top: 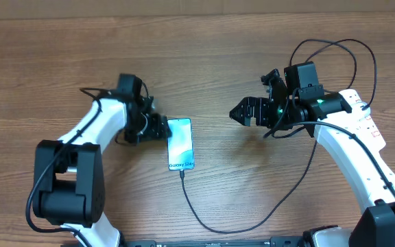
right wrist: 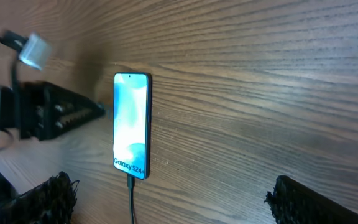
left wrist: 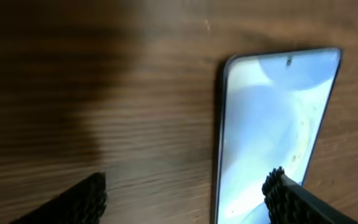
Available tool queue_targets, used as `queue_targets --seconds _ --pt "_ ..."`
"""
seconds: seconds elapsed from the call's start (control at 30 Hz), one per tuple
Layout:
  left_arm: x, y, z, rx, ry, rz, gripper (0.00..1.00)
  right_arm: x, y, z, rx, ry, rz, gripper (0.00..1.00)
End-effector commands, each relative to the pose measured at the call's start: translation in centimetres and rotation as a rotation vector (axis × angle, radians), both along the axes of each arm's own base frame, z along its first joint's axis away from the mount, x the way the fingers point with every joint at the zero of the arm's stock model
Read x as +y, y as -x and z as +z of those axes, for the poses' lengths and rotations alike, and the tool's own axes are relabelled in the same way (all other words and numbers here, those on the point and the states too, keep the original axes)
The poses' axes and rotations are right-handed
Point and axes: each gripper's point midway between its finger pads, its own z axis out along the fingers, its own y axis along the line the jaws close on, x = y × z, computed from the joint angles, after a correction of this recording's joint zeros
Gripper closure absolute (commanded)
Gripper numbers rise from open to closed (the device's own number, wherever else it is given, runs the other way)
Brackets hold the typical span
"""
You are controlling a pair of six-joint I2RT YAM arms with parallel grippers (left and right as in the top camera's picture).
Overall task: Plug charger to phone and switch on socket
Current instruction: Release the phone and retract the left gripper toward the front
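The phone [top: 180,144] lies flat on the wooden table, its light-blue screen lit and reading "Galaxy S24". The charger [top: 211,226], a thin black cable, is plugged into the phone's bottom end and loops right toward the socket. The socket [top: 374,132], a white strip with red switches, lies at the right edge, mostly hidden by my right arm. My left gripper [top: 162,128] is open at the phone's left edge. In the left wrist view [left wrist: 185,193] one finger is over the phone's screen [left wrist: 272,124], the other over bare wood. My right gripper [top: 237,113] is open and empty, right of the phone. In the right wrist view [right wrist: 173,205] it looks at the phone [right wrist: 132,124] and the charger's plug [right wrist: 131,186].
Black arm cables [top: 334,51] arc above the right arm. My left gripper's body also shows in the right wrist view [right wrist: 55,112], beside the phone. Bare wood lies between the phone and my right gripper.
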Motion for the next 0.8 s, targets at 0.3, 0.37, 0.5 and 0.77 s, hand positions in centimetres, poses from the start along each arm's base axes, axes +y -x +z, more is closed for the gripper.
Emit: queue_targets --seconds 0.3,0.37,0.5,0.77 --pt "2.1 -4.6 22.3 -0.496 -0.051 0.091 0.14 0.0 -1.1 1.0 -0.055 -0.003 -0.002 0.0" --pt "2.9 -2.8 25.0 -0.552 -0.071 0.12 0.14 0.0 -1.0 1.0 -0.052 -0.002 -0.002 0.0" --pt "3.9 2.0 29.5 -0.661 -0.085 0.143 0.14 0.1 -1.1 1.0 -0.054 -0.004 -0.002 0.0" --pt "6.0 12.0 34.7 -0.9 -0.103 0.186 0.14 0.2 -1.6 1.3 -0.078 -0.011 -0.008 0.29"
